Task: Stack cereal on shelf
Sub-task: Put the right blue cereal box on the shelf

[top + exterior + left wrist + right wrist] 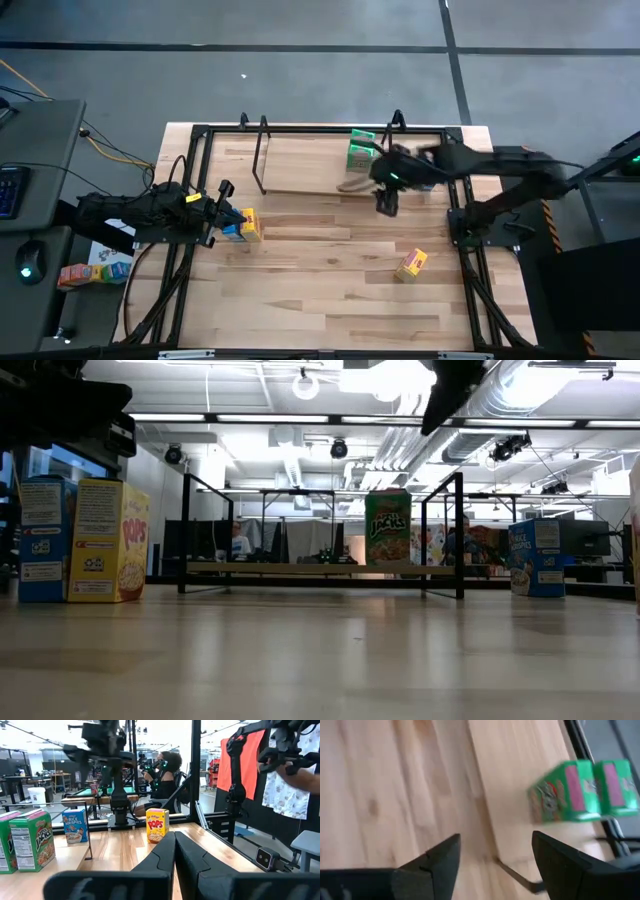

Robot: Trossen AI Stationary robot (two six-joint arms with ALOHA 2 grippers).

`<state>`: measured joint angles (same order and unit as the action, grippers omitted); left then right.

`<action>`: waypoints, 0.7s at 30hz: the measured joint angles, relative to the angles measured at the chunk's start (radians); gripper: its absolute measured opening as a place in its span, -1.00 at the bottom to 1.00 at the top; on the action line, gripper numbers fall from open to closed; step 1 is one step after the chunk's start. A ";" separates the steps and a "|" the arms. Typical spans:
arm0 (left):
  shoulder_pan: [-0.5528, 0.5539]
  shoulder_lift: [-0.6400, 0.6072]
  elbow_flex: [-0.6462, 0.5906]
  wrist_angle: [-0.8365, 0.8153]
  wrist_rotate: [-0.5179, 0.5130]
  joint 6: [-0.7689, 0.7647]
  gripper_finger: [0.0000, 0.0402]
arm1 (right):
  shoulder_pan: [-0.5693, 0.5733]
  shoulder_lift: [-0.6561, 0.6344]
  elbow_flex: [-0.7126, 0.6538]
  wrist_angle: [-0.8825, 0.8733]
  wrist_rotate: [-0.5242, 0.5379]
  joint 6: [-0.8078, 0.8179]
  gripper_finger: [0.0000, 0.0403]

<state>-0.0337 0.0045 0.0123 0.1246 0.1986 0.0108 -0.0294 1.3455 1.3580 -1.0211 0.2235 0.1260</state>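
My right gripper (385,203) (495,845) is open and empty. It hovers over the near edge of the shelf (300,160), a light board (520,795) inside black rod uprights (459,535). Two green cereal boxes (360,150) (580,790) stand on the board's right end; one shows in the low view (388,528). My left gripper (228,213) (175,850) is shut and empty, raised by a blue box (40,540) and a yellow box (250,225) (105,540) standing side by side at the table's left. Another yellow box (410,263) (156,825) sits at the right.
A blue Rice Krispies box (535,557) (75,825) stands on the table right of the shelf. A black frame (460,230) edges the table. More small boxes (90,272) lie off the table at left. People (167,775) are in the room beyond.
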 joint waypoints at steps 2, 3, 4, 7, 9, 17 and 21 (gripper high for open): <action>0.000 0.000 0.000 0.000 0.000 0.000 -1.00 | 0.056 -0.106 -0.144 0.177 0.043 0.008 0.13; 0.000 0.000 0.000 0.000 0.000 0.000 -1.00 | 0.084 -0.153 -0.211 0.274 0.069 0.006 0.13; 0.000 0.000 0.000 0.000 0.000 0.000 -1.00 | 0.108 -0.197 -0.276 0.369 0.097 -0.001 0.13; 0.000 0.000 0.000 0.000 0.000 0.000 -1.00 | 0.160 -0.298 -0.448 0.668 0.188 -0.066 0.13; 0.000 0.000 0.000 0.000 0.000 0.000 -1.00 | 0.176 -0.342 -0.538 0.849 0.231 -0.136 0.13; 0.000 0.000 0.000 0.000 0.000 0.000 -1.00 | 0.181 -0.400 -0.598 1.096 0.705 -0.174 0.13; 0.000 0.000 0.000 0.000 0.000 0.000 -1.00 | 0.148 -0.398 -0.434 0.780 0.999 -0.054 0.13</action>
<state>-0.0334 0.0044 0.0123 0.1246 0.1982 0.0109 0.1182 0.9474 0.9242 -0.2407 1.2224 0.0723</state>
